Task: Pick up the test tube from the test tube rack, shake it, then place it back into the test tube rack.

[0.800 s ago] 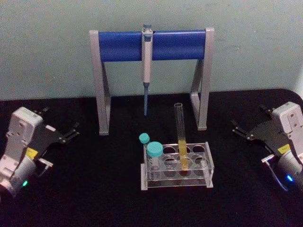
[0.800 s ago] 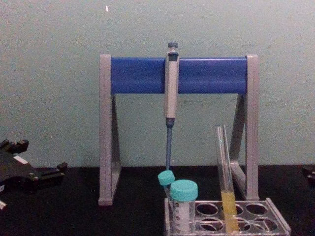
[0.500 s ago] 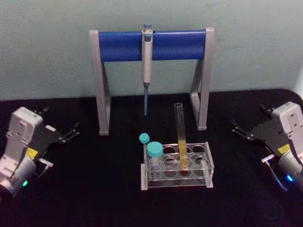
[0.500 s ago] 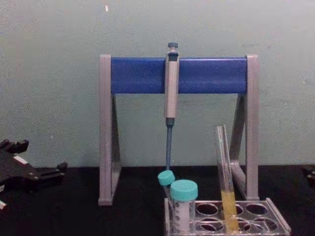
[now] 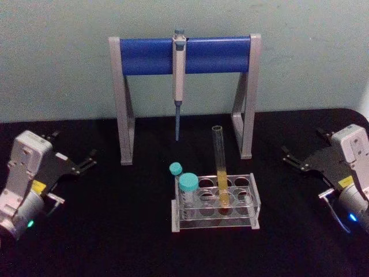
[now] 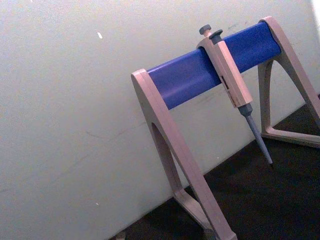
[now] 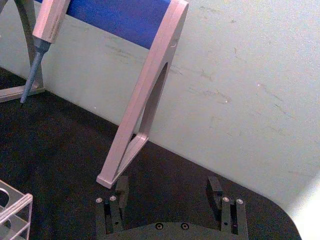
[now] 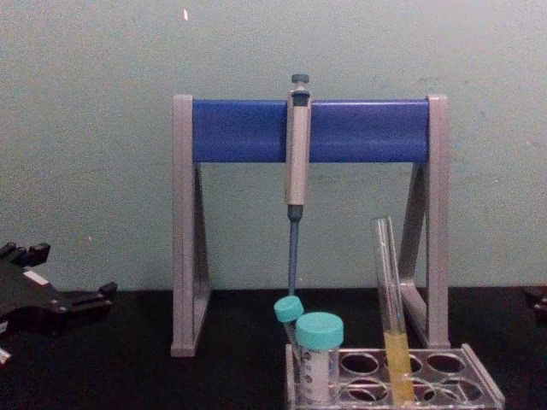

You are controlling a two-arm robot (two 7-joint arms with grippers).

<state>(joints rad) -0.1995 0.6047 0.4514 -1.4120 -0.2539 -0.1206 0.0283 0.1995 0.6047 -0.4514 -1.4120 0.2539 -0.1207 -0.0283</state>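
Tube stands in the rack, uncapped, with its rounded bottom down in one of the middle holes. Most of its length rises clear above the top plate, and yellow liquid fills its lower part. From the chest view the tube leans a little, its mouth tipped toward the robot's left. Nothing grips it.

The rack sits on the black table, near the middle and just in front of the stand. Two capped tubes with teal lids fill the rack's left end, beside the tube but apart from it.

The left gripper sits low over the table's left side, well apart from the rack and pointing in toward the stand. Its fingers are spread and hold nothing. The chest view catches the left gripper at its left edge, just above the table.

The right gripper sits opposite it on the table's right side, also well apart from the rack. In the right wrist view its fingers stand wide apart with bare table between them, and they face the stand's right leg. It holds nothing.

A pipette hangs from the stand's blue bar, tip down, behind the rack. In the chest view the pipette ends just above the capped tubes' lids.
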